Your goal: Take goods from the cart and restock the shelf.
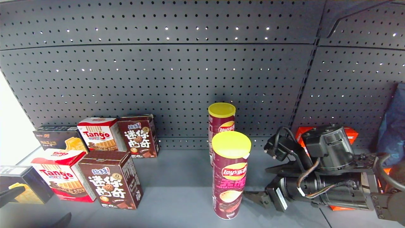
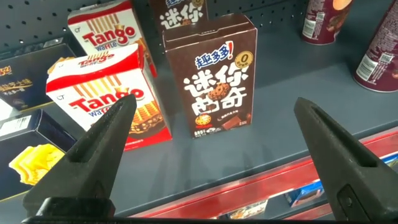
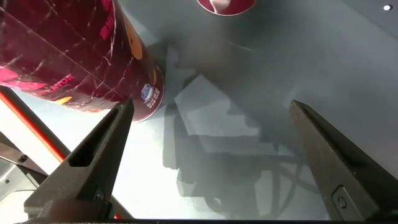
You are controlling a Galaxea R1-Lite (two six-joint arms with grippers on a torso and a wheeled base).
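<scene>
While it sits beside the front can [image 1: 229,180] | right pincer [image 1: 262,183] wide, empty (left pincer [image 2: 216,101] too)

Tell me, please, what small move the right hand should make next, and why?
Probably draw the right hand straight back, away from the shelf. Its fingers are open with only bare shelf between them, and the front chip can stands upright on the shelf just beside the hand, ungripped. That can looks placed, so the hand seems free to fetch more.

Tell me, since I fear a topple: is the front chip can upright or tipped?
Upright: the front chip can stands on its base on the shelf, yellow lid uppermost.
</scene>
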